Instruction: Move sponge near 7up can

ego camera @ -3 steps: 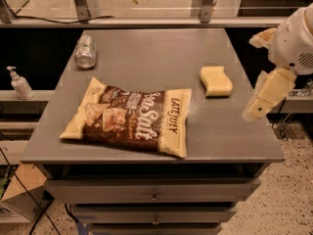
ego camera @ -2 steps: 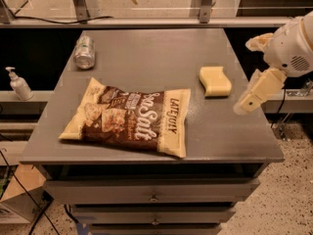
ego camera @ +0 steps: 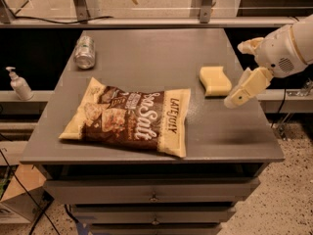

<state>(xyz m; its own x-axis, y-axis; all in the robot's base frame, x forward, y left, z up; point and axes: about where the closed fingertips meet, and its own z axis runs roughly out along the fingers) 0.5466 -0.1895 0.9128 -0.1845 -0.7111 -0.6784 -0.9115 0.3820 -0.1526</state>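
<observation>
The pale yellow sponge [ego camera: 215, 81] lies flat on the right side of the grey table [ego camera: 146, 48]. The 7up can [ego camera: 84, 52], silvery-grey, lies on its side at the table's far left. My gripper [ego camera: 236, 74] hangs over the table's right edge, just right of the sponge and a little above it. It is open and holds nothing. One cream finger [ego camera: 246, 88] points down-left toward the sponge's near right corner, and the other finger [ego camera: 249, 45] sits higher and further back.
A large brown-and-cream chip bag [ego camera: 129, 116] lies across the front middle of the table, between the sponge and the can. A white pump bottle [ego camera: 18, 83] stands on a shelf to the left, off the table. Drawers sit below the tabletop.
My gripper has moved left, from beyond the table's right edge to close beside the sponge. The sponge, can and bag have not moved.
</observation>
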